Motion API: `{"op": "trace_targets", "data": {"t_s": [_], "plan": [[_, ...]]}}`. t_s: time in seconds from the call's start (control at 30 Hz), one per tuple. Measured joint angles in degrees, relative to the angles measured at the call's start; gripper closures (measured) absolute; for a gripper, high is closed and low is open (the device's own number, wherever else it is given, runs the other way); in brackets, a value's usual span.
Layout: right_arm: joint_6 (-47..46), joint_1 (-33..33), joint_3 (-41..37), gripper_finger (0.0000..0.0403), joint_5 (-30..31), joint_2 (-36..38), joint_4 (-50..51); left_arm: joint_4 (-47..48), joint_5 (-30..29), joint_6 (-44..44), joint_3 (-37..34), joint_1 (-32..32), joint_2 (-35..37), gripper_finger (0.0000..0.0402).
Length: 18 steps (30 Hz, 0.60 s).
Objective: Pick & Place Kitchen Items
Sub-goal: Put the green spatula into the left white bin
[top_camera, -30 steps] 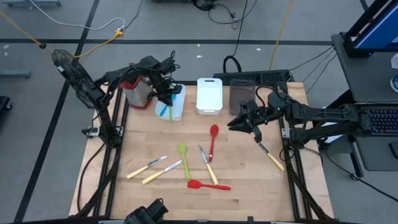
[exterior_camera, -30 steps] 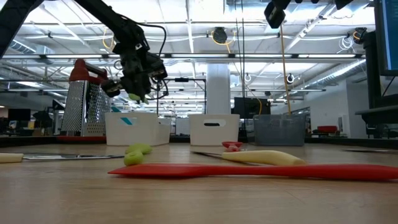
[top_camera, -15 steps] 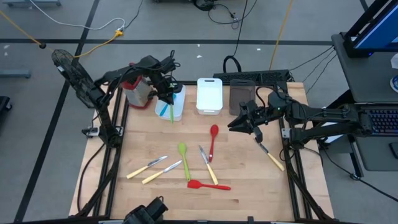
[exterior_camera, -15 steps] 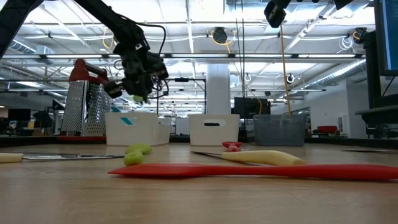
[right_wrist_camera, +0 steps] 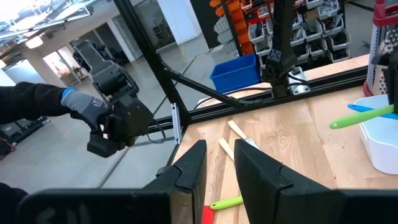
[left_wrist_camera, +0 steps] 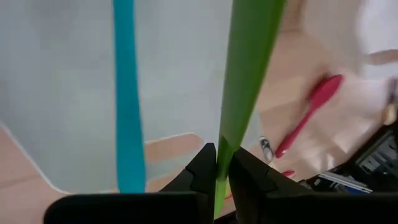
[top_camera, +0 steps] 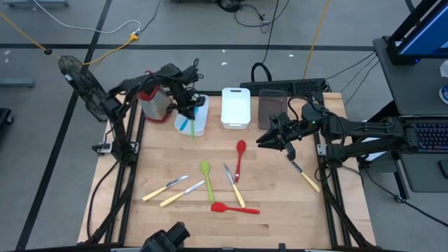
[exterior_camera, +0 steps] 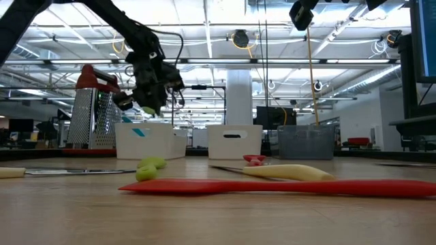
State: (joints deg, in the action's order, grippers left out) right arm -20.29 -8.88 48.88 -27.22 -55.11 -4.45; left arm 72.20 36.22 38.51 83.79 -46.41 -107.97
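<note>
Our left pincer (left_wrist_camera: 222, 171) pinches the slim green plastic spatula (left_wrist_camera: 242, 93) by its handle over the white rectangular bin (top_camera: 198, 124); light and stiff, we judge. Right pincer (top_camera: 269, 138) waits, fingers slightly parted, empty.

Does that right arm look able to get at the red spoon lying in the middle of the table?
Probably yes. The right gripper hangs just beside the red spoon with nothing held, and only bare table lies between them. The left gripper is busy holding a green utensil over the far white bin.
</note>
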Motion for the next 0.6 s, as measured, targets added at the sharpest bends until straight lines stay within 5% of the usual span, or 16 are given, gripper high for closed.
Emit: {"op": "trace_targets", "data": {"t_s": [0.6], "plan": [[-0.2,0.0,0.0,0.033,0.1,0.0,0.0,-0.8,0.1,-3.8,0.0,-0.4,-3.2,0.0364]]}}
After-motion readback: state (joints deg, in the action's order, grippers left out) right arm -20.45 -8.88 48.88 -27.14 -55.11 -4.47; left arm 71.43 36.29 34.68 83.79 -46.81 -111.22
